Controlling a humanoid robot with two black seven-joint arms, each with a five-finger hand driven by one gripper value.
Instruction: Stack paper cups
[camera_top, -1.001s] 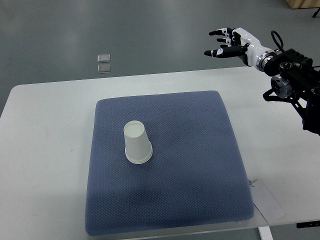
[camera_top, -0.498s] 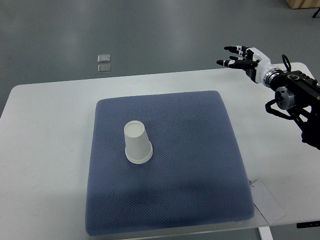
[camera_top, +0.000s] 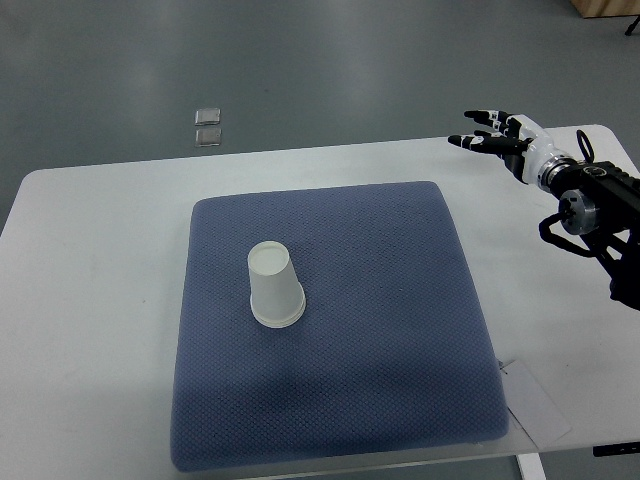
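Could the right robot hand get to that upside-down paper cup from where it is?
Probably yes: the right robot hand is open and holds nothing, and only bare blue mat lies between it and the paper cup.

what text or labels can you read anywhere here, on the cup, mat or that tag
None can be read.
paper cup: plain white, no print visible.
blue mat: no lettering.
white tag at the mat's near right corner: looks blank.
right hand: no readable markings.

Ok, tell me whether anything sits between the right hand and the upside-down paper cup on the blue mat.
Nothing visible does. The right hand, fingers spread and empty, hovers over the table's far right corner. The paper cup stands upside down on the blue mat, and only bare mat and tabletop lie between them.
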